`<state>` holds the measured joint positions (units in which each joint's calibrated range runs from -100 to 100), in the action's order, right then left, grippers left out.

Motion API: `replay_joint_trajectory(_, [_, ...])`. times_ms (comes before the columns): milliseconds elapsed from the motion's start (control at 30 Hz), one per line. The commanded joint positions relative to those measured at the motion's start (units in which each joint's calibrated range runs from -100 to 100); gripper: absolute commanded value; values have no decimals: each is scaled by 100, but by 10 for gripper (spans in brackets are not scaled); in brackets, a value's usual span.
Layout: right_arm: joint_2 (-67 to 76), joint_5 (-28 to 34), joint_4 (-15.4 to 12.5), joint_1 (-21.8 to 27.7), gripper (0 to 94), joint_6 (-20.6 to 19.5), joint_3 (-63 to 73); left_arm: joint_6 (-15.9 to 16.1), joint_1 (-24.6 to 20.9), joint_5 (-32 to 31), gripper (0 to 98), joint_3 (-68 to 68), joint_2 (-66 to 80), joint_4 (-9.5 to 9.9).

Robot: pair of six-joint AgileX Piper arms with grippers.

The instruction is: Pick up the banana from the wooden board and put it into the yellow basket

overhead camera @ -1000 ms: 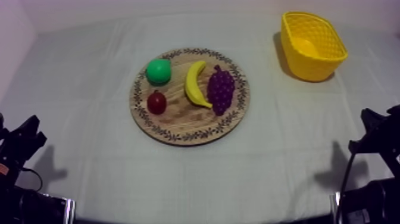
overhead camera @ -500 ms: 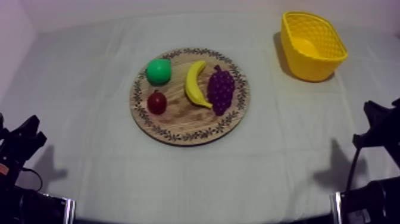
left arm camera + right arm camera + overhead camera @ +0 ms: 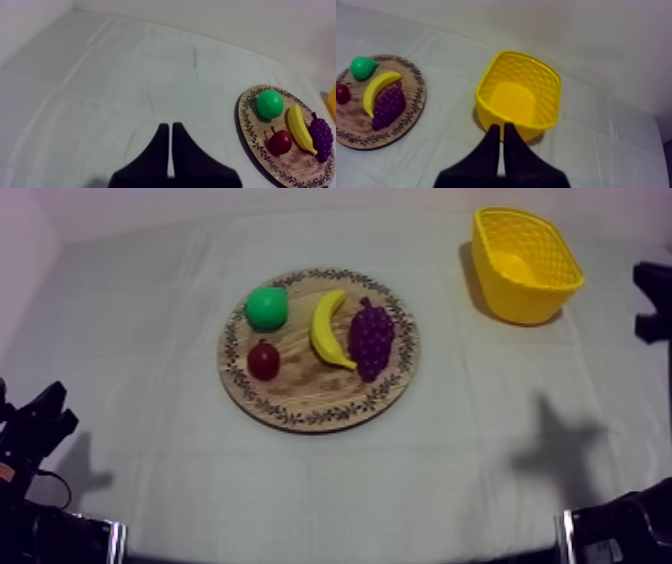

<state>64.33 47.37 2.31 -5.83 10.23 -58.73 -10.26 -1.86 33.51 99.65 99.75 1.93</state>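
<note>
The yellow banana (image 3: 328, 328) lies on the round wooden board (image 3: 300, 380) between a green pear (image 3: 266, 307) and purple grapes (image 3: 371, 338). A small red fruit (image 3: 263, 360) sits at the board's near left. The yellow basket (image 3: 520, 300) stands at the far right. My right gripper (image 3: 652, 298) hangs at the table's right edge. In the right wrist view, my right gripper (image 3: 502, 131) is shut on nothing, just short of the basket (image 3: 523, 75), with the banana (image 3: 378, 90) off to its side. My left gripper (image 3: 171, 132), shut and empty, rests low, far from the board (image 3: 245, 117).
Bare cloth lies between the board and the basket. My left arm (image 3: 40, 428) sits at the near left edge. The right arm's shadow falls on the cloth at the near right.
My right gripper has risen higher at the table's right edge, and its shadow has shifted. The left arm and the fruit have not moved.
</note>
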Motion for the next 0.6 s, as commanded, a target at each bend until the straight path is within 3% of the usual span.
replay_joint_trajectory(0, [-636,347,92,-344,5,-73,1289,1,2,3,0,1,0,0])
replay_joint_trajectory(233, [-1587,1330,388,-1075,5,-259,3085,2,2,3,0,1,0,0])
replay_joint_trajectory(567, [-2694,2447,682,-1662,5,-390,4666,3,2,3,0,1,0,0])
